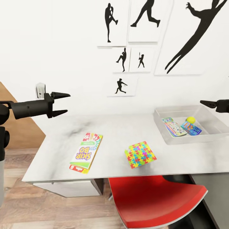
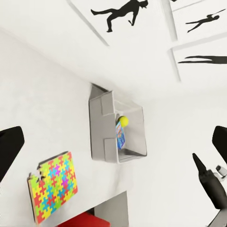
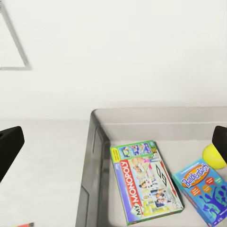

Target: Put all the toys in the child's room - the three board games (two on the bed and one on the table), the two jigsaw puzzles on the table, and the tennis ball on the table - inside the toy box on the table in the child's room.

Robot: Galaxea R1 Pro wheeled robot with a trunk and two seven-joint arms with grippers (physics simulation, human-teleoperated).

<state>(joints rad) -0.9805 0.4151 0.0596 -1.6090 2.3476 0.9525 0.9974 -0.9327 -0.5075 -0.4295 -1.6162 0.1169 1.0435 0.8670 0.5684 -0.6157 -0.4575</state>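
At the far left of the head view the left gripper (image 1: 62, 103) hangs above the left end of the table (image 1: 127, 133), its two black fingers spread apart with nothing between them. Below it on the pale grey top lies the Skip-Bo box (image 1: 86, 152), yellow-green with a red edge, flat and close to the front edge. To its right, apart from it, sits the jigsaw puzzle (image 1: 140, 154), a bright multicoloured square that looks like two thin squares stacked slightly askew; the left wrist view shows the same puzzle (image 2: 52, 186) with a second layer peeking out at one corner. Under the table's front edge stands a red chair (image 1: 156, 199). Further right, on the table against the white wall, is the toy box (image 1: 210, 122), a shallow light-grey bin. Inside it lie the Monopoly box (image 3: 145, 180), green with red lettering, the blue Balderdash box (image 3: 202, 189) just beside it, and the tennis ball (image 3: 213, 155) near the back wall of the bin, by the blue box. At the far right edge of the head view the right gripper (image 1: 207, 103) hovers over the bin; one pointed fingertip shows there, and the right wrist view shows its fingers set wide apart, holding nothing. Black silhouette pictures (image 1: 140, 38) hang on the wall above.
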